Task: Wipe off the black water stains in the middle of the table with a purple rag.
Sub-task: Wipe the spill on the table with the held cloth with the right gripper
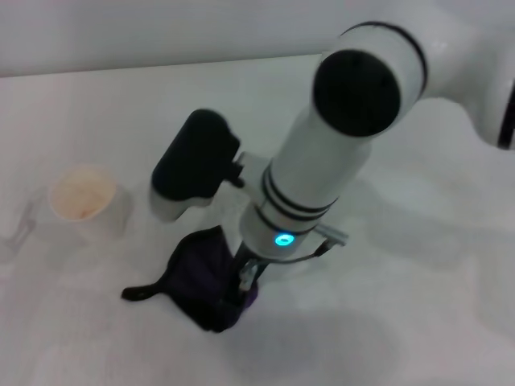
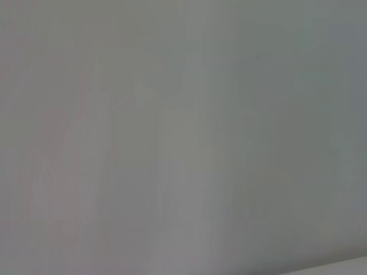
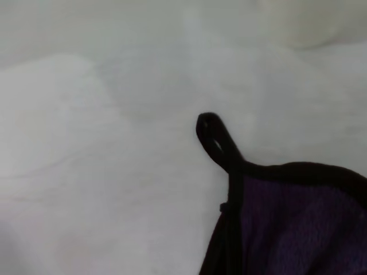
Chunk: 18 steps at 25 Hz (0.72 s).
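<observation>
The purple rag [image 1: 201, 277] lies bunched on the white table [image 1: 418, 265] near the front middle, its thin black strap tail [image 1: 138, 293] trailing left. My right arm reaches down from the upper right. My right gripper [image 1: 245, 281] sits at the rag's right edge, mostly hidden under the wrist, and appears shut on the cloth. The right wrist view shows the rag [image 3: 298, 223] close up, with the strap tail [image 3: 215, 137] lying on the table. The black water stain shows in no view. My left gripper is out of view.
A white paper cup [image 1: 84, 199] stands on the table left of the rag. The table's far edge [image 1: 161, 66] meets a pale wall. The left wrist view shows only a blank grey surface [image 2: 183, 137].
</observation>
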Each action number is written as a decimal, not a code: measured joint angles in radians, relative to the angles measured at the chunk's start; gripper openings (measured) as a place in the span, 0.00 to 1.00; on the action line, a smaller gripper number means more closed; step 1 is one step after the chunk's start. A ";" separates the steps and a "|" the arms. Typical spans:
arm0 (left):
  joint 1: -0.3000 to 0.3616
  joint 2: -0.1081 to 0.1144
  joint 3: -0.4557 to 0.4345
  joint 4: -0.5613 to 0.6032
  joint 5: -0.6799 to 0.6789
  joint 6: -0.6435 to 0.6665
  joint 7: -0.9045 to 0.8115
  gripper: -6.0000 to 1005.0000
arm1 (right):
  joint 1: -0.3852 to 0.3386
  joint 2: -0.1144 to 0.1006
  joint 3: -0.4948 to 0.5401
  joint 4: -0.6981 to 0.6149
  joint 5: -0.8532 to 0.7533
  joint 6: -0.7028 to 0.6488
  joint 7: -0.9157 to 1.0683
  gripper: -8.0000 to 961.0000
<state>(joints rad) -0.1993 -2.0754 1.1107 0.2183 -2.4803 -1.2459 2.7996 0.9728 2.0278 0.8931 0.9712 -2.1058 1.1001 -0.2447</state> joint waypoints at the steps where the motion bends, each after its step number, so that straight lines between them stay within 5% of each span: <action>1: 0.000 0.000 0.000 0.000 0.000 0.000 0.000 0.87 | 0.018 0.000 -0.031 -0.010 0.028 -0.018 0.001 0.14; 6: 0.002 0.000 0.000 -0.002 0.002 0.000 0.000 0.87 | 0.056 0.000 -0.085 -0.029 0.069 -0.064 0.018 0.14; 18: 0.012 0.000 -0.002 -0.002 0.002 0.001 0.000 0.87 | 0.034 -0.004 0.183 -0.115 -0.319 0.027 0.048 0.14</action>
<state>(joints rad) -0.1875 -2.0755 1.1089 0.2162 -2.4782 -1.2451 2.7995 1.0069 2.0237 1.0760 0.8560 -2.4244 1.1275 -0.1965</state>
